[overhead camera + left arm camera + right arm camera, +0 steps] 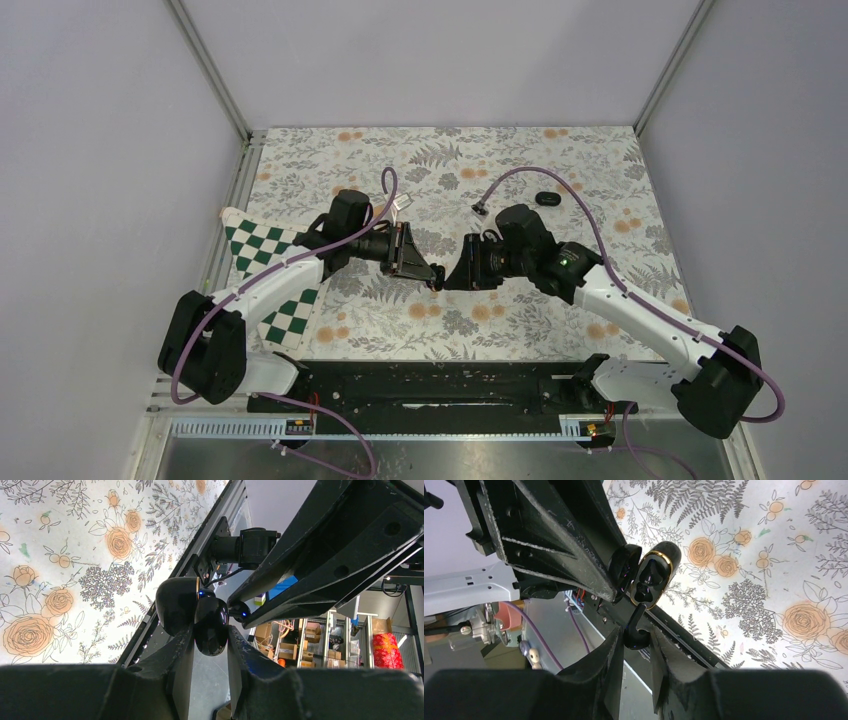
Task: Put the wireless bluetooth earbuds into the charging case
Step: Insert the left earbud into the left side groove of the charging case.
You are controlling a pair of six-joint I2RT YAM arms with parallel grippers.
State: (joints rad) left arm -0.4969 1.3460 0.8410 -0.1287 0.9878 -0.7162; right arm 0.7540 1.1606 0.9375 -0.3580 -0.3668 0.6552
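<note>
Right gripper [636, 644] is closed on one small black stemmed earbud [635, 636], with the stem end pointing at the glossy black charging case [651, 577]. Case is open, its gold-rimmed half with moulded sockets facing the bud. The two are just beside each other; we can't tell if they touch. Left gripper [210, 642] is clamped on the case's other half. We see both tips meeting above the floral table mat [560, 150], mid-table.

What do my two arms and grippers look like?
The left arm and right arm match: black base blocks, white middle links, black wrists, a purple cable along each. A green light glows on the right. The left gripper and right gripper have matte-black tapered fingers.
</note>
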